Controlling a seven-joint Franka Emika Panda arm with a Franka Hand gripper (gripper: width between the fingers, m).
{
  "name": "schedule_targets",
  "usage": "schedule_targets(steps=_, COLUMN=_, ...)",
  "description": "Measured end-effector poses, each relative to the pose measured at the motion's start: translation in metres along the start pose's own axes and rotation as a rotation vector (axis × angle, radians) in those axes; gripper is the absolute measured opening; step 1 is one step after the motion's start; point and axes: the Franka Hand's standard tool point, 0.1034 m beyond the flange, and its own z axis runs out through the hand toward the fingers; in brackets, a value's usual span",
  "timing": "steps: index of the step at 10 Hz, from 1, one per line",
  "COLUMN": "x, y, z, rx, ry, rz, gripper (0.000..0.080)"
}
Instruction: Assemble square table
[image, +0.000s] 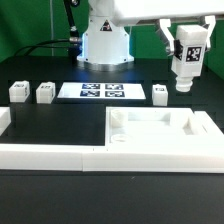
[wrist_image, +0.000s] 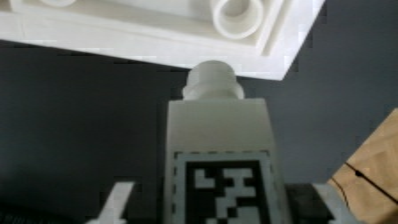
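My gripper (image: 187, 48) is shut on a white tagged leg (image: 188, 62) and holds it upright in the air, above the far right corner of the square tabletop (image: 196, 124). In the wrist view the leg (wrist_image: 222, 125) fills the middle between my gripper (wrist_image: 226, 203) fingers, with its round peg end pointing toward the tabletop's corner (wrist_image: 169, 35). A corner hole (wrist_image: 240, 12) lies just past the peg. Three more legs lie on the table: two (image: 18, 92) (image: 45, 93) on the exterior view's left and one (image: 160, 94) behind the tabletop.
The marker board (image: 100, 91) lies flat between the loose legs. The long low white border wall (image: 50, 153) runs along the front, with the tabletop set against it. The robot base (image: 105, 40) stands at the back.
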Motion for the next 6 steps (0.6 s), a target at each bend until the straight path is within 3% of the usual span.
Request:
schedule_targets(steps=1, x=0.005, y=0.007, z=-0.001, rx=-0.034, ry=0.102, rz=-0.014, gripper=0.0287)
schedule_targets(steps=2, x=0.000, y=0.008, z=0.002, rx=-0.040, ry=0.115, rz=-0.014, gripper=0.0287)
schedule_targets(steps=4, x=0.000, y=0.006, z=0.004, rx=-0.037, ry=0.111, rz=-0.011, gripper=0.0287)
schedule_targets(steps=6, x=0.002, y=-0.011, z=0.019, rx=-0.018, ry=0.096, rz=-0.024, gripper=0.0287)
